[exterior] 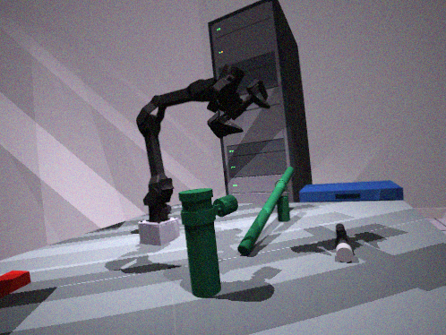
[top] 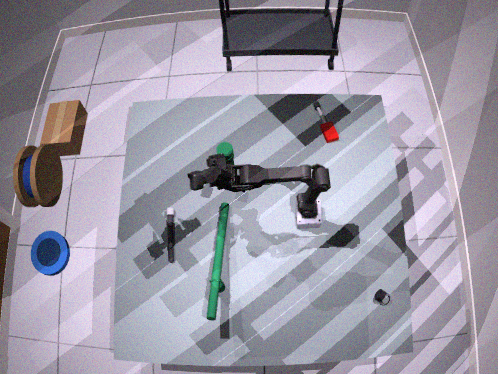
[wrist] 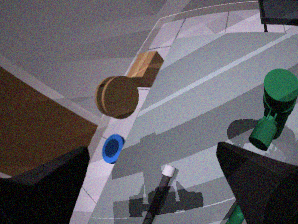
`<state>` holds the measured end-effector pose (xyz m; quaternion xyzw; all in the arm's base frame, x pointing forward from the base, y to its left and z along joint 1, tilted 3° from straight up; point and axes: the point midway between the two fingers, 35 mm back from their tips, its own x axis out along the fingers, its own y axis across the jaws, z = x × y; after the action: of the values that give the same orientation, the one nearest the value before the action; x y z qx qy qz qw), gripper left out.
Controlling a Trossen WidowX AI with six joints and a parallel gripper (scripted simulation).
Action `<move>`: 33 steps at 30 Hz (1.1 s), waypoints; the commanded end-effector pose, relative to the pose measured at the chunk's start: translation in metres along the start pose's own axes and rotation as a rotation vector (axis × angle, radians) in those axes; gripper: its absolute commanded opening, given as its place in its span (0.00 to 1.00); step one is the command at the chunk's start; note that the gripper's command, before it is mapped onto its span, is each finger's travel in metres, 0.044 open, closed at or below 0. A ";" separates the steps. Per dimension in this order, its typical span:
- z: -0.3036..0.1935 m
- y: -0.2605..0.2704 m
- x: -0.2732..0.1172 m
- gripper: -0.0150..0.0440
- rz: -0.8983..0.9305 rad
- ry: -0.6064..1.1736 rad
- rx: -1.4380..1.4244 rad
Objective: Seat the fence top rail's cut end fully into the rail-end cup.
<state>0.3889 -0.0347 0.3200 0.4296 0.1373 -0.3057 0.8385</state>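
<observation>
The big green post (top: 225, 149) (exterior: 203, 264) (wrist: 281, 84) stands upright. Its brace band (exterior: 198, 216) sits high, just below the post cap (exterior: 195, 193). The rail-end cup (exterior: 226, 205) (wrist: 262, 137) hangs at the band's side, its mouth empty; the arm hides it in the top view. The green rail (top: 218, 252) (exterior: 264, 215) slopes through the loop on the small post (exterior: 283, 210). Its end towards the big post is down at or near the table, apart from the cup; the other end is raised. My gripper (exterior: 255, 118) (wrist: 154, 152) is open and empty, high above the table, clear of the rail.
A dark rod with a white end (top: 171, 240) (exterior: 342, 244) (wrist: 160, 192) lies left of the rail in the top view. A red-ended tool (top: 329, 132) (exterior: 13, 282) lies at the back right. A small dark cup (top: 382, 297) lies near the front right.
</observation>
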 end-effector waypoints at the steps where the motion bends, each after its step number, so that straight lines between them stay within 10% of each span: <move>1: -0.069 -0.045 -0.002 1.00 0.061 0.404 -0.751; 23: -0.104 -0.077 -0.010 1.00 0.258 0.644 -1.228; 33: -0.048 -0.120 0.037 1.00 0.399 0.555 -1.945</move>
<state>0.3412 -0.0301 0.2101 -0.2395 0.4514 0.1384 0.8484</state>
